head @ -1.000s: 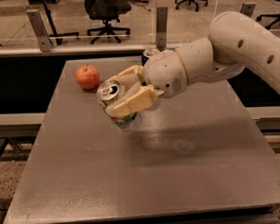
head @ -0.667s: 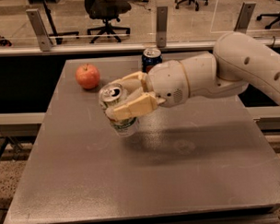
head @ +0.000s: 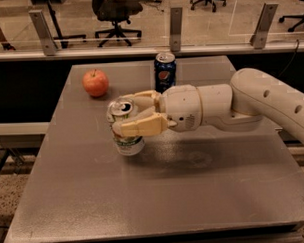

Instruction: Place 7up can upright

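Since a second ago: arm (head: 261,99) has swung so its wrist runs almost level, and the Pepsi can (head: 165,72), mostly hidden behind it before, is mostly in view. 7up can (head: 127,144) has come down from a clear tilt to near upright.

Tool (head: 121,113) is clamped on the 7up can, near the middle of the table (head: 194,192), a bit left. One tan finger (head: 142,127) crosses the front of the can body; the other wraps round the far side up by the rim. Fingers are blocky, matte and plastic-looking. Wrist housing is a smooth white cylinder.

7up can: pale silver shell, green band and print low on the body; lettering not readable from here. Silver top faces up and slightly toward me, dark opening and pull tab showing. Base looks to be touching the table, but I can't be sure it's fully seated.

Table: flat grey top, dull sheen, faint round smudge right of the can.

Apple (head: 95,82): round, red-orange, far left of the table, well apart from the can.

Pepsi can: dark blue, upright at the far edge, round red-white-blue logo facing me, silver lid. It stands just behind the wrist, apart from it.
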Available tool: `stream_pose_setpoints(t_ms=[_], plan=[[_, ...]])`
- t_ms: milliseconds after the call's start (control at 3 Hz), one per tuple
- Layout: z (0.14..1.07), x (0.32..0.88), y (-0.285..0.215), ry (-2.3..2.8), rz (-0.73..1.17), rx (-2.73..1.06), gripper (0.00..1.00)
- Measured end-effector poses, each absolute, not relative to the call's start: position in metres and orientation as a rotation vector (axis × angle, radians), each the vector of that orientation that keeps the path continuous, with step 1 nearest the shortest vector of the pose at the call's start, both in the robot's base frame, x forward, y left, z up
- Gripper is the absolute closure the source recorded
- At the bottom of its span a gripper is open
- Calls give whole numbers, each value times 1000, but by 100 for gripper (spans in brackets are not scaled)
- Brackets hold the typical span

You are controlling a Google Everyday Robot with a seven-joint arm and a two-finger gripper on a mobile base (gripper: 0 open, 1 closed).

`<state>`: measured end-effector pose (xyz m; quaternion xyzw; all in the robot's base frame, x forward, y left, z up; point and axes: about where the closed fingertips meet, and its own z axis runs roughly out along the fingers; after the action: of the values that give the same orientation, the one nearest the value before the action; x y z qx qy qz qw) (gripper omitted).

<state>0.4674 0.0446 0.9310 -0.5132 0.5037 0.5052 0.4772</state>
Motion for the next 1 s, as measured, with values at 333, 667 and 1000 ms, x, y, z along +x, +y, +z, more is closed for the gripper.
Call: stream_pose_setpoints(t_ms=[333, 667, 1000], plan=[[925, 468, 46, 1193, 1265, -1201, 85], [921, 469, 47, 1173, 1283, -1175, 62], [916, 470, 47, 1174, 1282, -1180, 39]])
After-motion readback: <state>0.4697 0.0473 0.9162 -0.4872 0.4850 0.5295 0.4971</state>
